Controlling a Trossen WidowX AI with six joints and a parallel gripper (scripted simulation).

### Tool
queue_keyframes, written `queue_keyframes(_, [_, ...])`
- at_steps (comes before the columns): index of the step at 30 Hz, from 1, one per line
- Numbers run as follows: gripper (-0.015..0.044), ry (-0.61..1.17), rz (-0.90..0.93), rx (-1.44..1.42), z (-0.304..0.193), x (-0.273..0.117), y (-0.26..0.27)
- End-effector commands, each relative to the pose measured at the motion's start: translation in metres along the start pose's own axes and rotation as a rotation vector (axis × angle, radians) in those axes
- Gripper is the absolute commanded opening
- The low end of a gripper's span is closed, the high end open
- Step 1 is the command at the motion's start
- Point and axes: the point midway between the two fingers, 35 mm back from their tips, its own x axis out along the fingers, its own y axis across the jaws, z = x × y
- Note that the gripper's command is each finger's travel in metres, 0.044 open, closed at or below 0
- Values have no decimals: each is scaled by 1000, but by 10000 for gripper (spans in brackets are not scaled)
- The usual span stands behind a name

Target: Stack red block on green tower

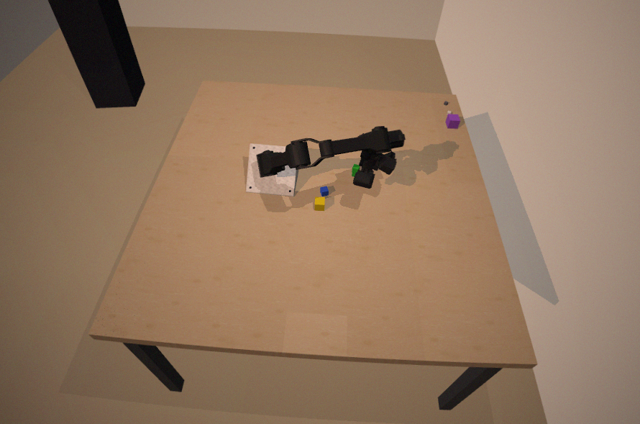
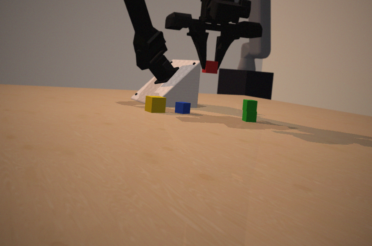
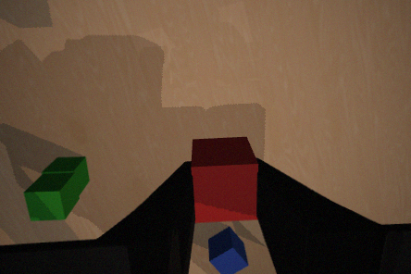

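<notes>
1. The pick looks done. The claw (image 2: 210,64) is closed on the red block (image 2: 210,66), which hangs in the air well above the desk (image 2: 186,181), pinched between the two fingertips with only its upper part gripped.

2. The carry and the placing are left. The green tower (image 2: 249,110), two green cubes one on top of the other, stands upright on the desk and nothing rests on it. In the exterior view it lies at about 4 o'clock from the held block, lower and off to the side, so the block is not yet above it.

3. In the wrist view the red block sits between the dark fingers at the bottom centre, and the tower shows at about 9 o'clock from it, near the left edge. The claw would need to shift that way before any descent, by my judgement.

4. The blue block (image 2: 182,107) and the yellow block (image 2: 155,103) rest on the desk near the grey wedge-shaped base (image 2: 182,84); in the wrist view the blue one appears directly under the held block, at 6 o'clock.

5. Arm pose: in the top view the arm reaches out from its base towards 3 o'clock, nearly level, then the wrist bends down. In the exterior view the claw points straight down, its fingers converging on the block.

6. A purple block (image 1: 452,121) sits far off near the desk's corner, well apart from everything else.
</notes>
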Motion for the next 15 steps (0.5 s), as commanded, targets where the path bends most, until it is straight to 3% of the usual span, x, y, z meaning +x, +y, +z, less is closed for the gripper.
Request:
queue_keyframes(1, [0, -3, 5, 8, 1, -16, 0])
queue_keyframes(15, [0, -3, 12, 3, -8, -18, 26])
